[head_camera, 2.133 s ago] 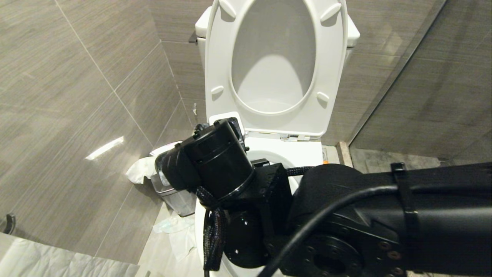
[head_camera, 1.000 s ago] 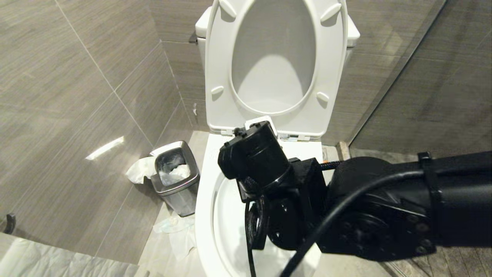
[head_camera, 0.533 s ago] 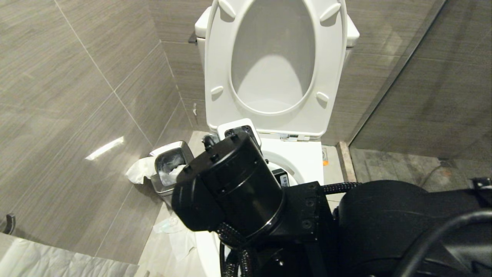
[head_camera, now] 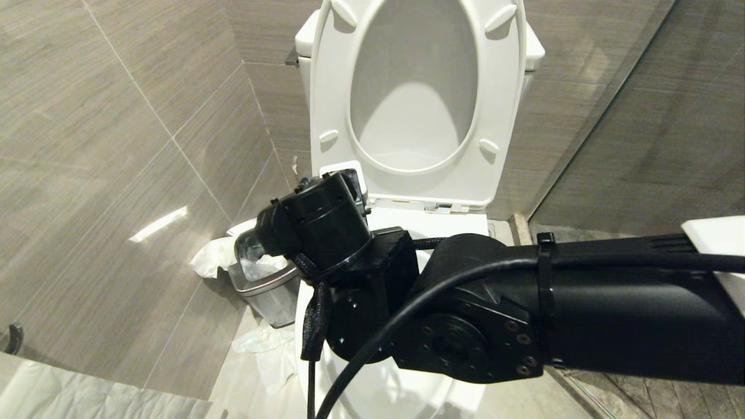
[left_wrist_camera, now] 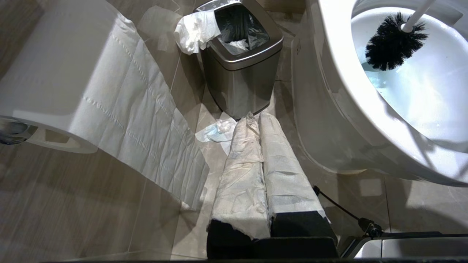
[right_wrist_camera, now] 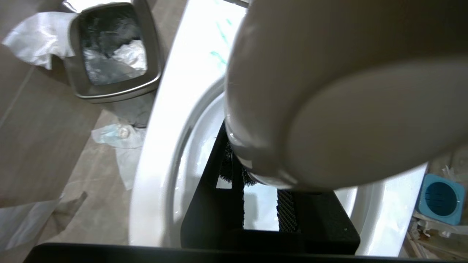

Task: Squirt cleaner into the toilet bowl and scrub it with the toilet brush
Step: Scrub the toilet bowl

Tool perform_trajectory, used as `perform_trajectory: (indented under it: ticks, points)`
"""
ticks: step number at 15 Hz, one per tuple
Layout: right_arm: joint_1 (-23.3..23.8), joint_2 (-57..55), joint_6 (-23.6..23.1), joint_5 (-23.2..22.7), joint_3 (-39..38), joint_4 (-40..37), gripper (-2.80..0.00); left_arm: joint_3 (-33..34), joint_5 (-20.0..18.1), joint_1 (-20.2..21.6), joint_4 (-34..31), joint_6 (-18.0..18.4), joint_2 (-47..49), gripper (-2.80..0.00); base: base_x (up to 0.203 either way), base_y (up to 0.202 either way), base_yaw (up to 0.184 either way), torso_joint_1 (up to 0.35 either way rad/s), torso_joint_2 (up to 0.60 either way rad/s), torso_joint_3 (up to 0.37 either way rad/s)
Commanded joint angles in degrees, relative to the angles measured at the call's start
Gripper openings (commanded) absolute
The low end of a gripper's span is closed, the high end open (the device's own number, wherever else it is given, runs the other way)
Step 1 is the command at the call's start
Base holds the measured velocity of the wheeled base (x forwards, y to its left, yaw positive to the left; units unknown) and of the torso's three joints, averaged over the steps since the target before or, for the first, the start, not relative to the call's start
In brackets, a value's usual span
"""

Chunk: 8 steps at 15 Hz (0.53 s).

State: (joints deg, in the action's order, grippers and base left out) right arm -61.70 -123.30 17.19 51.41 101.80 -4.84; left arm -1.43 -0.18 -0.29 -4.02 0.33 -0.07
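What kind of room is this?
A bathroom, most likely: a white toilet with its seat up, a steel waste bin beside it, a toilet paper roll and a brush in the bowl.

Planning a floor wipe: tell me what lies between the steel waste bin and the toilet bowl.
Nothing: only a narrow strip of bare floor tile separates the waste bin from the toilet bowl, as the left wrist view shows.
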Motion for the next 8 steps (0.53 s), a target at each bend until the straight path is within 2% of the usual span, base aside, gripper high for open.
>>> perform_trajectory:
  ticks: [1,8]
  points:
    - [1.9,-1.8,0.0,0.2,0.5,0.0,-2.8,0.0,0.0,0.0,0.0,0.0,0.1,-2.8,0.0,0.0,0.0,0.0,0.0,0.0]
    - [6.9,-8.0,1.5,0.1,0.2,1.9,-2.8,0.0,0.0,0.0,0.0,0.0,0.1,-2.8,0.0,0.0,0.0,0.0,0.0,0.0]
